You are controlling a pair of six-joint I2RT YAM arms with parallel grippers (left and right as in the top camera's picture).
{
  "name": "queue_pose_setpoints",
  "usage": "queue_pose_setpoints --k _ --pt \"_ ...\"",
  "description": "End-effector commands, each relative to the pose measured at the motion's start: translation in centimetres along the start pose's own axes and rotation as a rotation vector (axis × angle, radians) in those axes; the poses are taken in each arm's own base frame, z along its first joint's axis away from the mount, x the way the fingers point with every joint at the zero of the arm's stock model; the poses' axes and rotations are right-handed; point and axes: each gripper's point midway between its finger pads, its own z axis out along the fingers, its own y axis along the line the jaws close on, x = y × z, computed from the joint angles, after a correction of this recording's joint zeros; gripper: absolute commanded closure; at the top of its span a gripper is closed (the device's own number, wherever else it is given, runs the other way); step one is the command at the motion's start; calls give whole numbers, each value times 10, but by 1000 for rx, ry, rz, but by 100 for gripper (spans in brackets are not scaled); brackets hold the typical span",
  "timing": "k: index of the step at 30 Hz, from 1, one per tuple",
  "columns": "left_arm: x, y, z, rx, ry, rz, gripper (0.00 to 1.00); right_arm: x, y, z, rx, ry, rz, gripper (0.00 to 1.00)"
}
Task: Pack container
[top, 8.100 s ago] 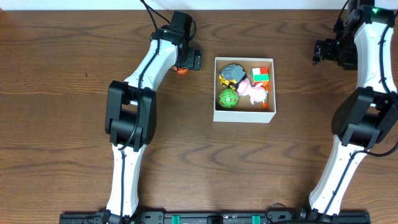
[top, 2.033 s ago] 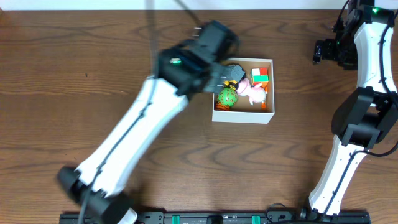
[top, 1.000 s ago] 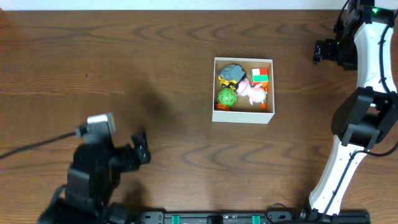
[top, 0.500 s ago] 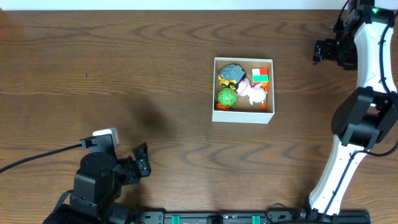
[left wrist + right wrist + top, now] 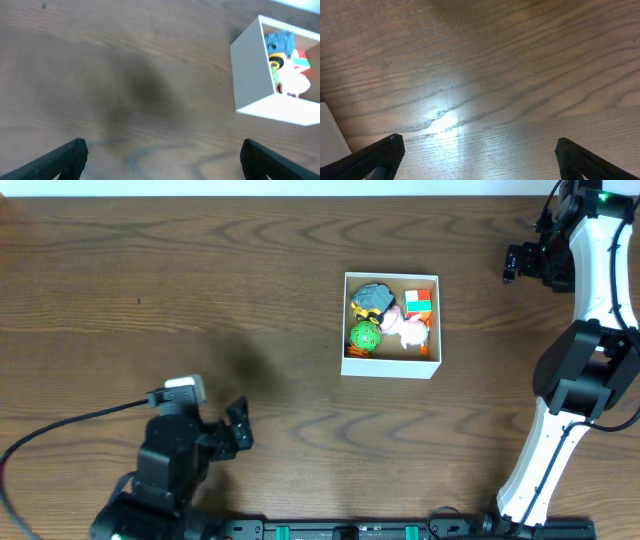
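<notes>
Brown wood table (image 5: 120, 300) carries the container (image 5: 391, 367) mid-table, white-walled, brown inside, crowded with a green ball (image 5: 366, 337), pink toy (image 5: 408, 326) and others; left gripper (image 5: 162, 152) and right gripper (image 5: 479, 150) both gape wide, empty, well away

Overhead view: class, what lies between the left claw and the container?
Nothing but bare wooden table; the stretch from the left claw to the container holds no object, as the overhead view shows.
</notes>
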Motion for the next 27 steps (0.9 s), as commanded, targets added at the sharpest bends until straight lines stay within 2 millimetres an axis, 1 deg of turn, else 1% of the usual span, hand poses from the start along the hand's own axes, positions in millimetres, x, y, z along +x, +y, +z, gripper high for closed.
queue_pose_setpoints --k 1,3,5,12,18,22,27 --pt "7 5 15 -6 -20 37 2 -1 -3 -4 0 -10 21 1" --pt "5 9 20 -13 -52 18 2 0 -3 -4 0 -9 21 1" --pt "2 16 21 -29 -87 -6 2 0 -3 -4 0 -9 21 1" --pt "-2 46 10 -105 -199 -87 2 -1 -3 -4 0 -10 21 1" --pt "0 68 5 -171 -265 -143 2 -1 -3 -4 0 -10 21 1" --pt "1 76 6 -188 -310 -160 2 0 -3 -4 0 -9 21 1" --pt "-6 76 10 -150 -438 -164 2 0 -3 -4 0 -9 21 1"
